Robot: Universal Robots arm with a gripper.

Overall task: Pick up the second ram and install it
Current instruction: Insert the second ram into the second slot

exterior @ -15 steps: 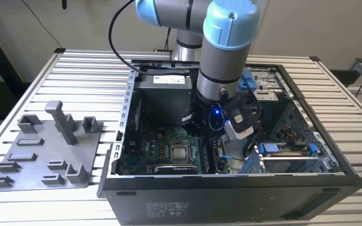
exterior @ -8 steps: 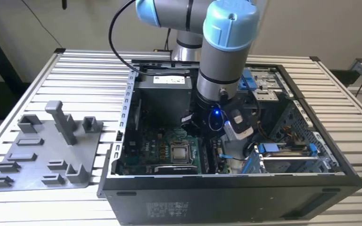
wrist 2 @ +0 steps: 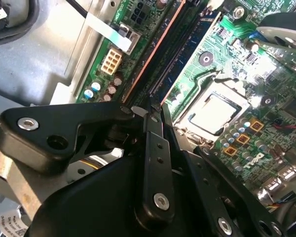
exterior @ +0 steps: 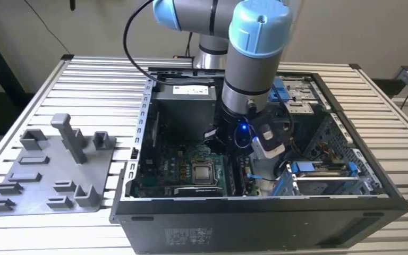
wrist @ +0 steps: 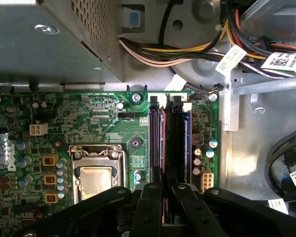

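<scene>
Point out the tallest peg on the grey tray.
The slim post near the far edge of the grey tray, at the exterior view's left; it rises well above the short blocky pegs around it.

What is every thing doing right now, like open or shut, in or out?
Black computer case: side open, lying flat.
Grey plastic tray with upright pegs: holds nothing, beside the case.
Black gripper: down inside the case, over the slots.
Long black memory slots: one holds a ram strip.
Silver square processor: seated, uncovered.
</scene>
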